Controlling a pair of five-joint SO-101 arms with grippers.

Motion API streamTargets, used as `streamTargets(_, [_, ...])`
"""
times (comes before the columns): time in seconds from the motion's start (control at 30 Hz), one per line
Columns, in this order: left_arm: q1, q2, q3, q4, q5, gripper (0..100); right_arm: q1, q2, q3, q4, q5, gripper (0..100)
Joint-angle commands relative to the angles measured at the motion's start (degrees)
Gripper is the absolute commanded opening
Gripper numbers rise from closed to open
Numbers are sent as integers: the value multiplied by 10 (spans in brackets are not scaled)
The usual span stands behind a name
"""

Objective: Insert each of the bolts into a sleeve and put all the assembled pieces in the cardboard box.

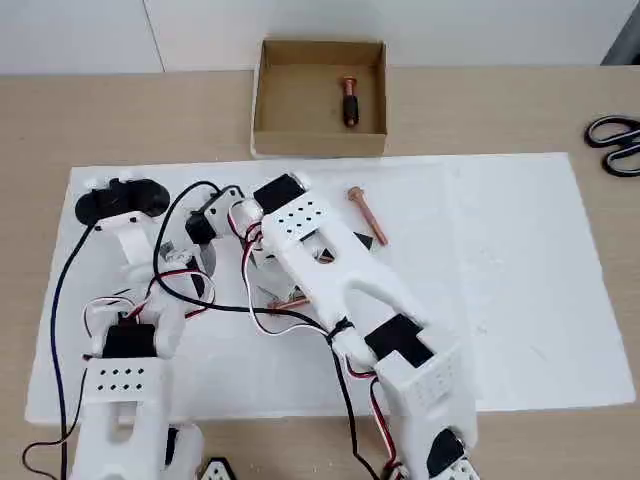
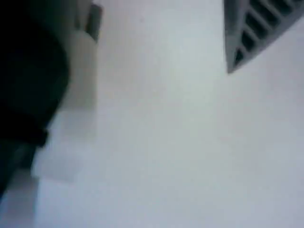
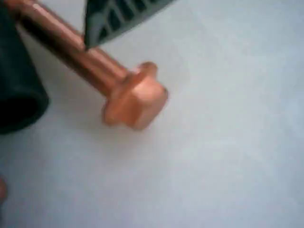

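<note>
Copper bolt right under the right claw, with the dark sleeve at its shaft.

The bolt lies flat on the white sheet, left of the sheet's middle and clear of every edge. In the high view its long axis runs roughly along the near edge. Its flanged head points away from the sleeve, which sits against the far part of the shaft. Whether the shaft enters the bore cannot be told. The right claw hangs directly over the shaft, so it is the nearer arm; clamped or wide, I cannot tell. The left claw is above bare sheet, its state equally unclear. A second bolt lies near the sheet's far edge. One assembled piece rests in the cardboard box beyond that edge. The coming move likely turns on lining the shaft up with the bore.
</note>
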Motion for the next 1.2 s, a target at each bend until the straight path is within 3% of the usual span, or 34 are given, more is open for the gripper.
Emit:
streamTargets(0.0, [-3,-9,-6,-15,4,174,-17,-1,1,0,3,96])
streamTargets(0.7, [-3,-9,-6,-15,4,174,-16,51,-3,7,8,98])
streamTargets(0.9, [-3,-9,-6,-15,4,174,-17,41,-20,29,8,156])
streamTargets(1.17, [-3,-9,-6,-15,4,174,-16,14,-21,30,8,158])
